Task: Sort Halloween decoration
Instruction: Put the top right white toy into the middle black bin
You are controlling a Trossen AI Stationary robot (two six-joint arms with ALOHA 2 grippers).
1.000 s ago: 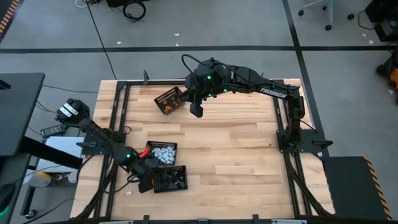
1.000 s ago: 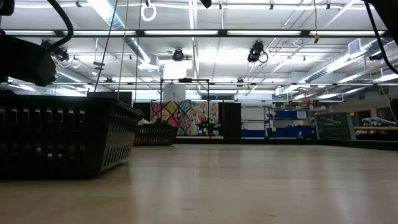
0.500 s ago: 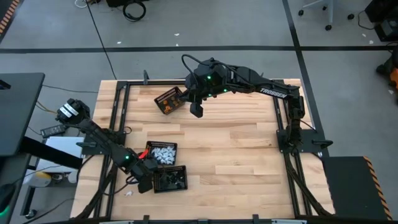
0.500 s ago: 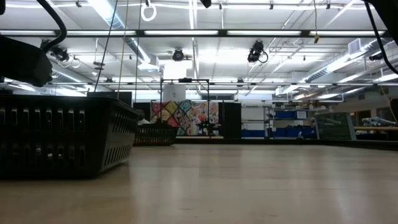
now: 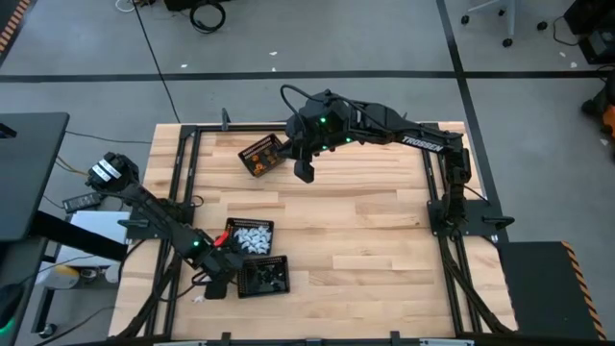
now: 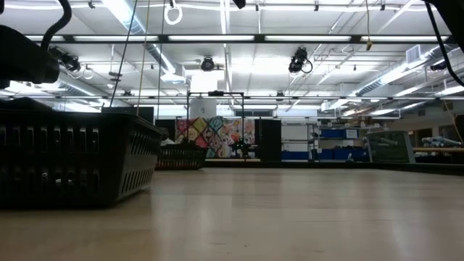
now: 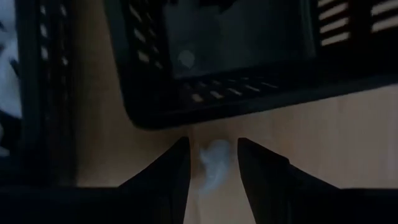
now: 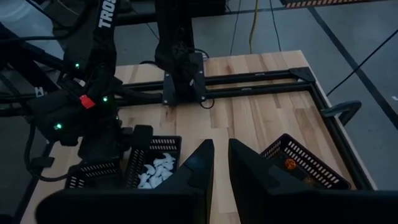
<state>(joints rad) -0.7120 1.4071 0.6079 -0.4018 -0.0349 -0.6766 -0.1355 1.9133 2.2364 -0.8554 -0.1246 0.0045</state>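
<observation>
A white piece point(image 7: 213, 160) of the Halloween decoration is seen lying on the wooden table point(image 5: 365, 231), at about 7 o'clock of the table's middle in the high view, just outside a corner of the black basket holding dark pieces point(image 5: 263, 277). In the left wrist view it is framed between the two fingers of the left gripper point(image 7: 212, 163), which are spread apart on either side of it with table showing between; whether they touch it cannot be told, and nothing is lifted. In the high view a small white speck point(image 5: 200, 299) is seen on the table just beside that gripper point(image 5: 213, 288).

More white pieces point(image 5: 252, 238) are heaped in a second basket point(image 5: 228, 227), set just at 12 o'clock of the dark-piece basket. Orange pieces point(image 5: 260, 162) are held in a third basket point(image 5: 258, 148), well apart at about 11 o'clock of the table's middle.

The right gripper point(image 8: 221, 163) is held above the table near the orange basket, at its 3 o'clock in the high view; its fingers are drawn nearly together with only a narrow gap, and nothing is held between them.
</observation>
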